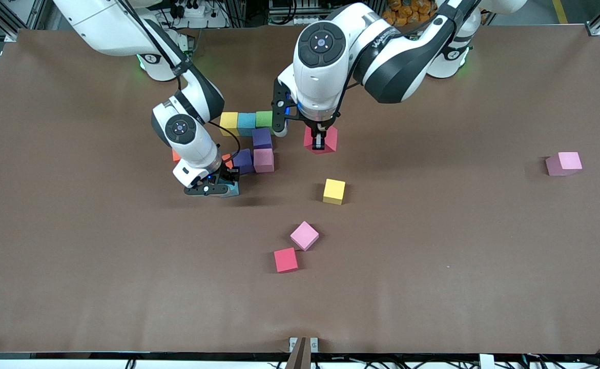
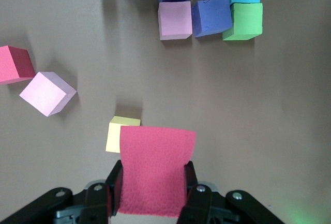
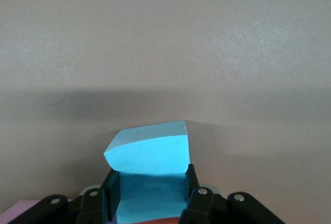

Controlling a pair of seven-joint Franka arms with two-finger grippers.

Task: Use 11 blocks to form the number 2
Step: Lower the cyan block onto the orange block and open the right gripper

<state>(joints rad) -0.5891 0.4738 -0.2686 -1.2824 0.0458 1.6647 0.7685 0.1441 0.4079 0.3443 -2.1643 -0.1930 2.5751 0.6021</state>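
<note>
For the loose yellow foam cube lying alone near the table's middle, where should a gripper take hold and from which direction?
Grip the small yellow foam cube from straight above, fingers on two opposite vertical faces. It sits flat, square to the table edges, with bare brown table all round, so either face pair looks workable. Both grippers are occupied: the left gripper is shut on a red foam cube, the right gripper on a light blue foam cube.

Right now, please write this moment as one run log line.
left gripper: shut on red block, above table | right gripper: shut on light blue block, beside unfinished digit | loose: yellow block
</note>
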